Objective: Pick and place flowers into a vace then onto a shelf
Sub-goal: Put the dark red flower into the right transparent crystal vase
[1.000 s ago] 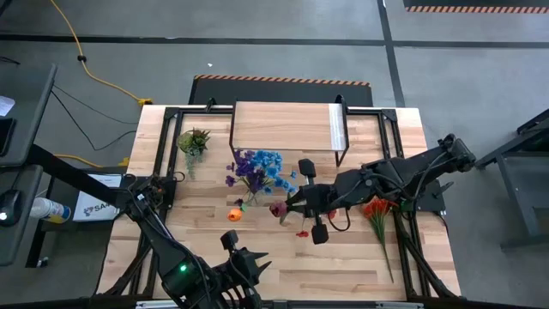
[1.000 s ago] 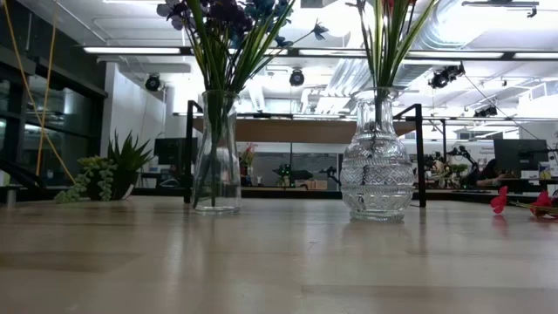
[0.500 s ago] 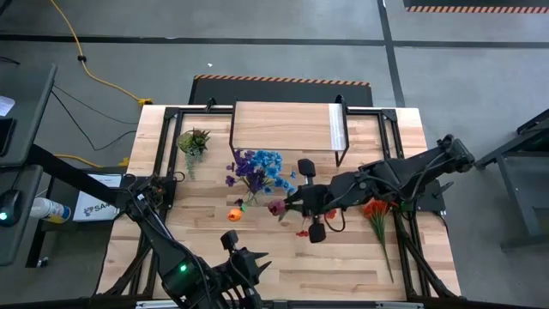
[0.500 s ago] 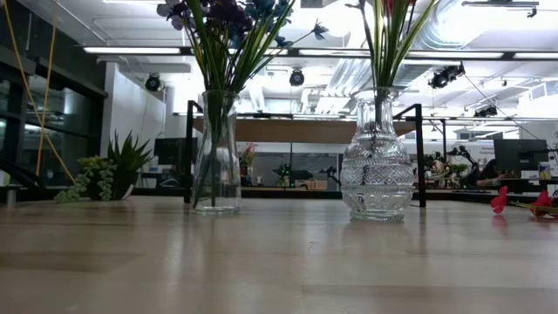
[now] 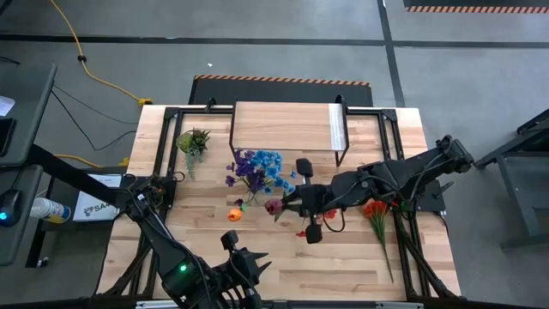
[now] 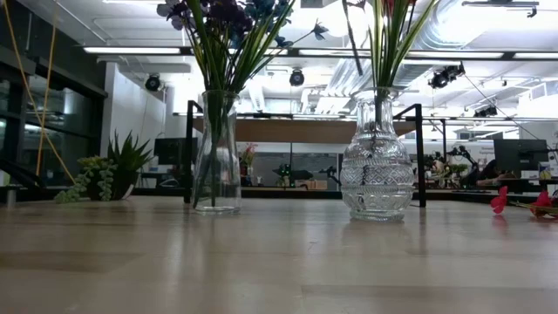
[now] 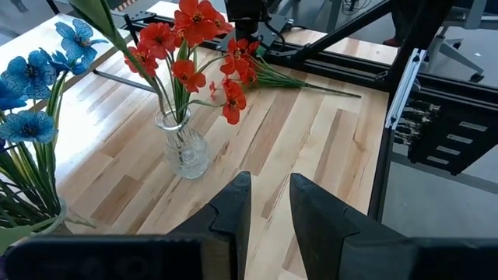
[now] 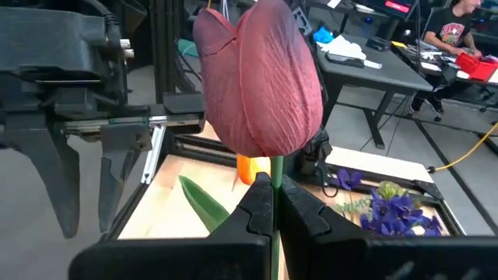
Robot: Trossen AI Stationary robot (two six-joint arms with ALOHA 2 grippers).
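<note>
creeping left since a second ago, the right gripper (image 5: pixel 286 206) pinches a maroon tulip (image 8: pixel 261 78) by its upright stem, close beside the blue flowers (image 5: pixel 262 165) mid-bench, while the left gripper (image 7: pixel 268 204) waits at the near edge, jaws slightly parted, empty.

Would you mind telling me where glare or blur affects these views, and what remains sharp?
Low view: bright ceiling lights backlight both vases, so the blooms in the plain vase read dark, and the near tabletop is soft. Right wrist view: the maroon tulip, gripped by the right gripper, is sharp; the room behind blurs. High view: evenly lit.
</note>
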